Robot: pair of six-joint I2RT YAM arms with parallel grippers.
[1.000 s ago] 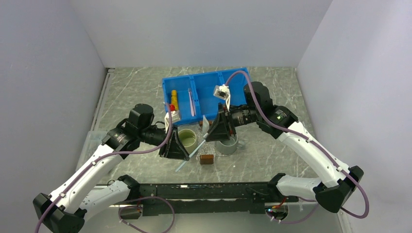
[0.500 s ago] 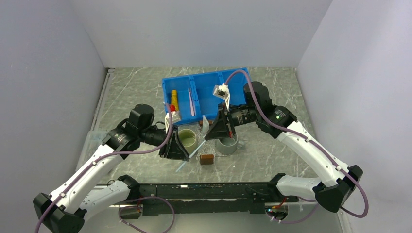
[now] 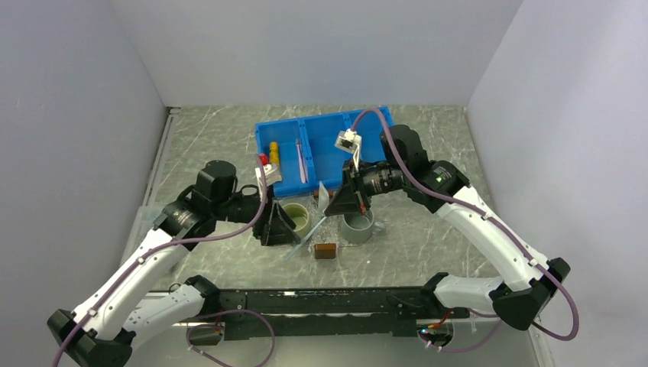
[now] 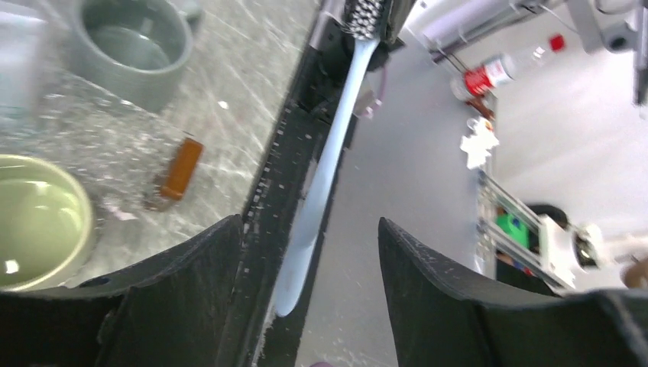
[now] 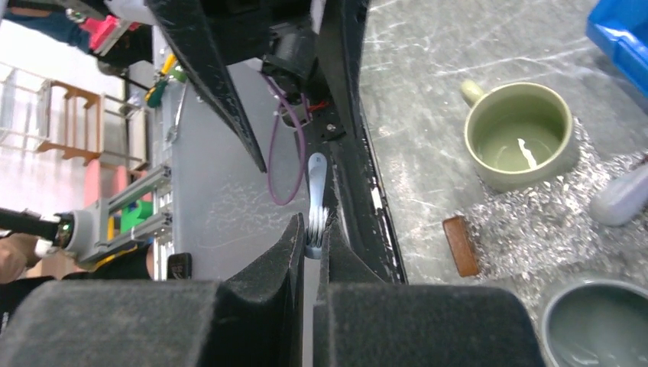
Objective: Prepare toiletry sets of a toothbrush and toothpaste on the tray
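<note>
A thin pale-blue plastic toothbrush point(image 4: 328, 153) is being held in the air over the middle of the grey marbled table point(image 3: 206, 145), just left of the small brown block handle point(image 3: 326, 251) of the flat clear tray point(image 5: 535, 229), on which it is not yet lying. The jaws of the right gripper point(image 5: 312, 229) are being pressed together on its bristle head. Those of the left gripper point(image 4: 306, 229) are standing apart on either side of the shaft, touching nothing; a hand-over is judged to be under way. Beyond, a pale green mug point(image 3: 295, 218) and a grey mug point(image 3: 358, 227) are being passed over. Farthest, a yellow-orange toothpaste tube point(image 3: 273, 151) is lying in the blue three-compartment plastic bin point(image 3: 302, 126).
</note>
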